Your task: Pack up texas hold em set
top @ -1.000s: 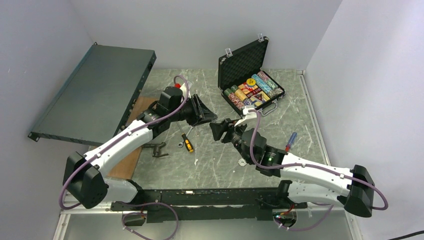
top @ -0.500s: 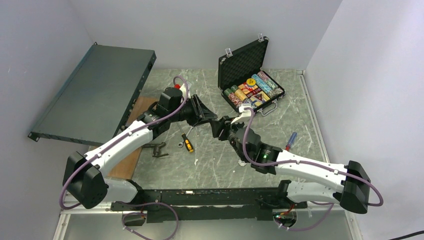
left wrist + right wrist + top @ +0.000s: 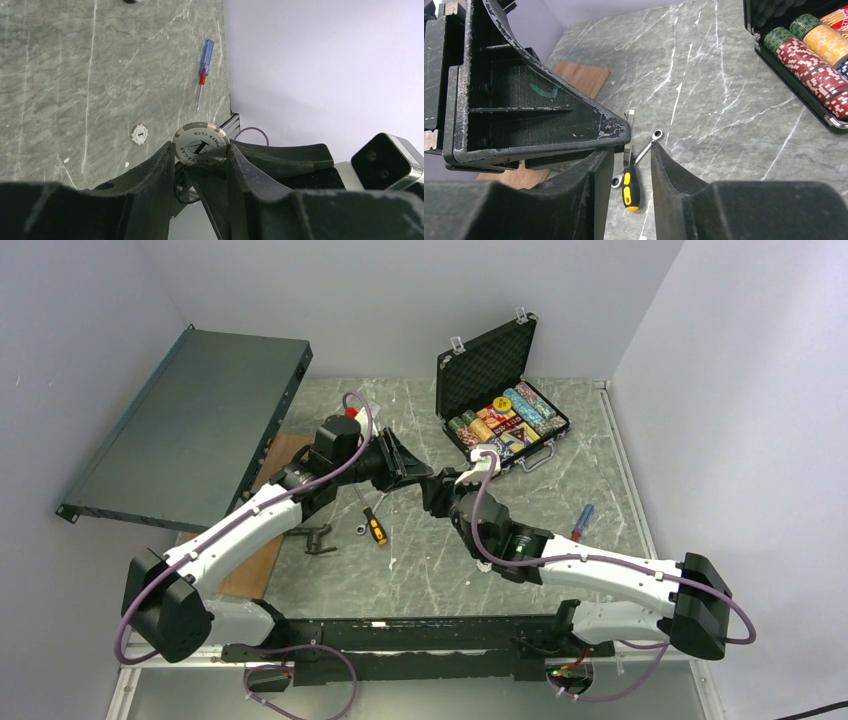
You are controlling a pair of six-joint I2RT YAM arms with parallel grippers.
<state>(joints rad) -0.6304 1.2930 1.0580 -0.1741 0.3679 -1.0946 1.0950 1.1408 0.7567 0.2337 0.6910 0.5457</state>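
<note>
Your left gripper [image 3: 201, 154] is clenched on a poker chip [image 3: 201, 143]. The chip stands edge-on, running 12 to 6 o'clock, between the parted, untouching jaws of your right gripper [image 3: 630, 150]. The open briefcase [image 3: 487, 362] lies at 1 o'clock in the top view.

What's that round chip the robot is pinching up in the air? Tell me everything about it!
The chip is a round poker chip, pale grey with darker blocks round its rim and black printing, "Poker Club" among it, around a middle mark. It looks like hard plastic or clay. It stands on edge in mid-air, its lower part pinched by the left pincer. The right pincer has a finger on each side of it, with gaps showing, so it isn't touching.
</note>
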